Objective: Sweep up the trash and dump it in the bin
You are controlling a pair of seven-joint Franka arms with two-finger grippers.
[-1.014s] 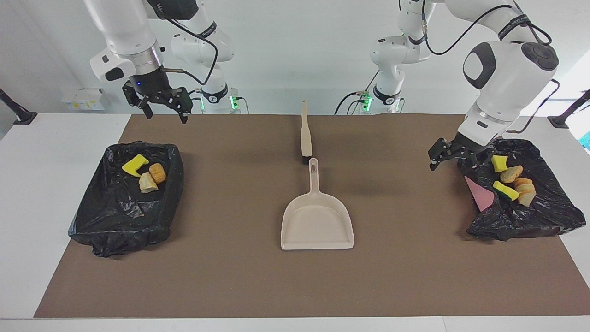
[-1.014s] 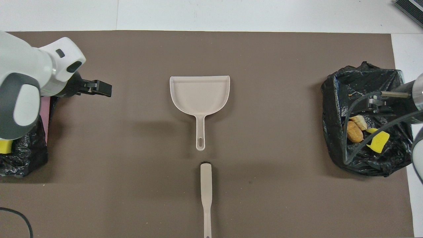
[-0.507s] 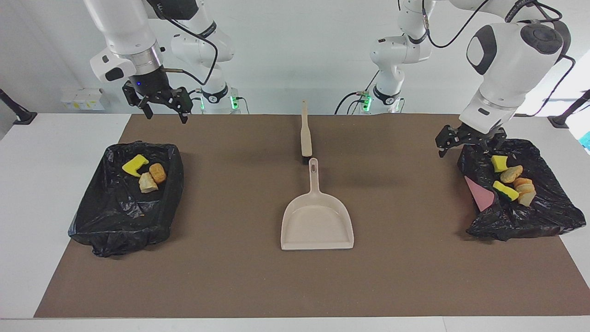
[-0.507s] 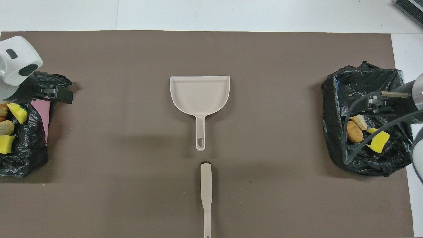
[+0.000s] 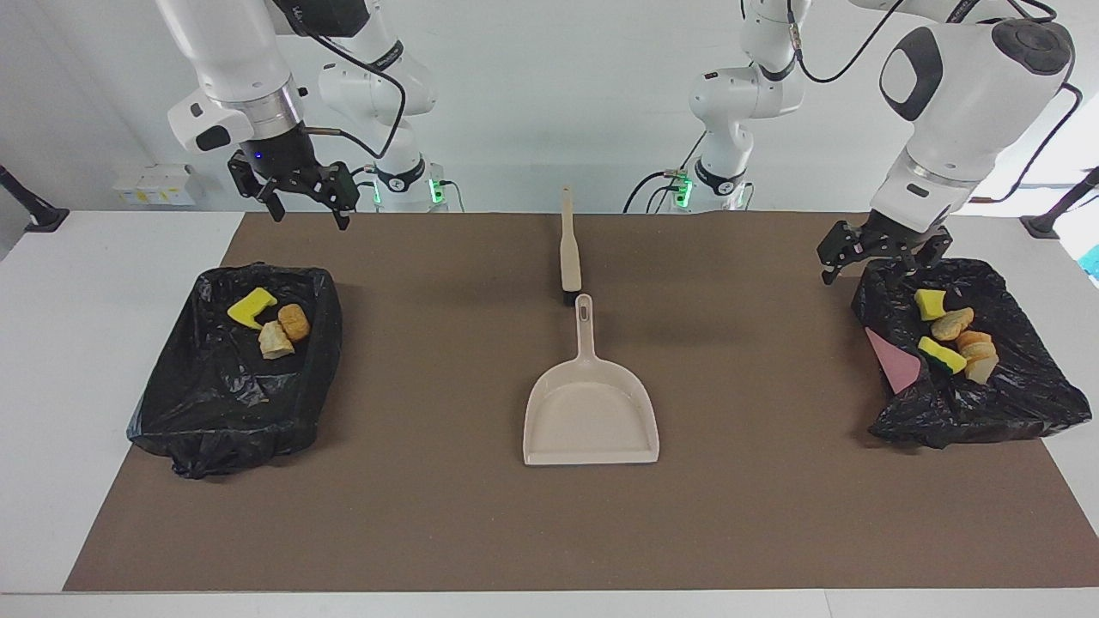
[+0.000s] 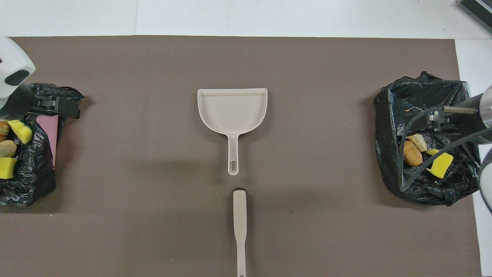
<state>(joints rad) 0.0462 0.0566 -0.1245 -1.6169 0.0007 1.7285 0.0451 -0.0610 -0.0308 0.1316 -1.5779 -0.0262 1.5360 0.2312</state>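
Looks basically done: all the trash (image 5: 951,336) sits in the two bins (image 5: 1013,403), pan (image 5: 591,412) and brush (image 5: 568,249) lie mid-table untouched, both empty grippers, left (image 5: 880,254) and right (image 5: 300,196), look spread I think, so next is just parking.

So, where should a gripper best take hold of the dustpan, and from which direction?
Probably the dustpan's handle: it is narrow, lies flat on the mat and points toward the robots, just short of the brush. Coming straight down, fingers either side, looks easiest.
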